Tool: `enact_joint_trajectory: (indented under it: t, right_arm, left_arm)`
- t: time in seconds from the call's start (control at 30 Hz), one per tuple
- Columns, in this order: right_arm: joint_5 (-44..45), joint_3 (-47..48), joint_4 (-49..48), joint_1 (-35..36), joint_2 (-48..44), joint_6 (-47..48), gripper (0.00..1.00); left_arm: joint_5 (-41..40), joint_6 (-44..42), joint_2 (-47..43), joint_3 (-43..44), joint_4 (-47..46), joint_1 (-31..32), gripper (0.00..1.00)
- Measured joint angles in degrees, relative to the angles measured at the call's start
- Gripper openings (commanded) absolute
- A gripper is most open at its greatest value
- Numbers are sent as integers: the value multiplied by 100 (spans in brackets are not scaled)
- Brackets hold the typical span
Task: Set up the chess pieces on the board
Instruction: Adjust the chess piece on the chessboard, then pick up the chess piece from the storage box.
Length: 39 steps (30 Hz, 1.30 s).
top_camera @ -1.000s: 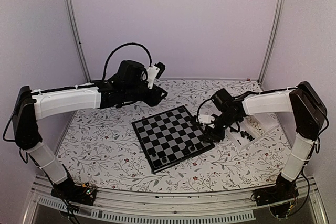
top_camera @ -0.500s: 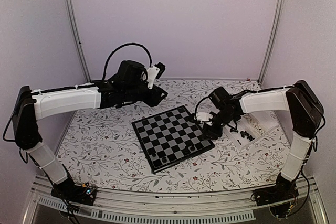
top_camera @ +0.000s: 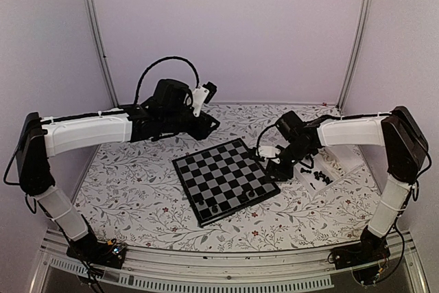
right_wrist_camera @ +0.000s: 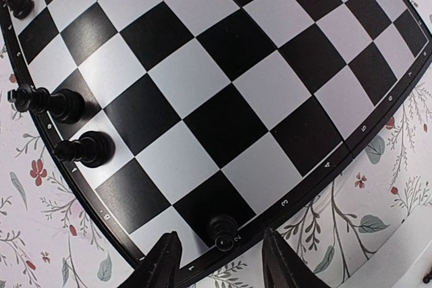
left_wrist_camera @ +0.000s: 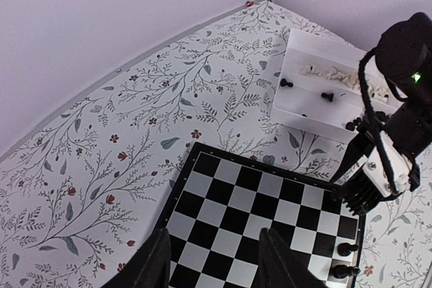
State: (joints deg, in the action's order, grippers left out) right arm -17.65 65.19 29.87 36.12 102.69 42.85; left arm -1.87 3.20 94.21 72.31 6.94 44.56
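While you watch from the top camera, board: the board lies skewed in the middle of the desk. A few black chess pieces stand near its near edge, and most squares are bare.
Top camera, tray: the white tray sits just beside the board's right corner and holds more pieces.
Top camera, arms: your right gripper hangs low over the board's right edge. Your left gripper is held up beyond the far edge, well apart from any piece.
Left wrist, jaws: released, with nothing between them and only board squares beneath.
Left wrist, supply: black and cream figures lie in the tray, so much of the setup is not yet done.
Right wrist, pawn: a black pawn stands upright on a dark square at the board's border, between your jaws.
Right wrist, jaws: parted, with a gap showing on each side of the pawn; they grasp nothing.
Step in hand: you look to be setting this pawn on its square, early in the setup.
Next move: it calls for a straight lift so that neither jaw clips the pawn, then a reach to the tray for another piece.
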Motion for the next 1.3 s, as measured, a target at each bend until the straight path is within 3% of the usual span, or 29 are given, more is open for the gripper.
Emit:
enact_joint_trajectory:
  t: [0.43, 0.63, 0.83, 1.3]
  right_arm:
    - [35, 192, 214, -149, 33, -68, 42]
    - [-164, 874, 310, -1213, 9, -319, 39]
    - [-31, 820, 442, -2170, -22, -393, 39]
    - [192, 164, 1047, -2291, 4, 199, 46]
  left_arm:
    - [11, 0, 0, 7, 76, 0, 47]
    - [52, 0, 0, 7, 90, 0, 47]
    - [162, -2, 0, 9, 94, 0, 47]
    - [470, -7, 4, 103, 136, 0, 47]
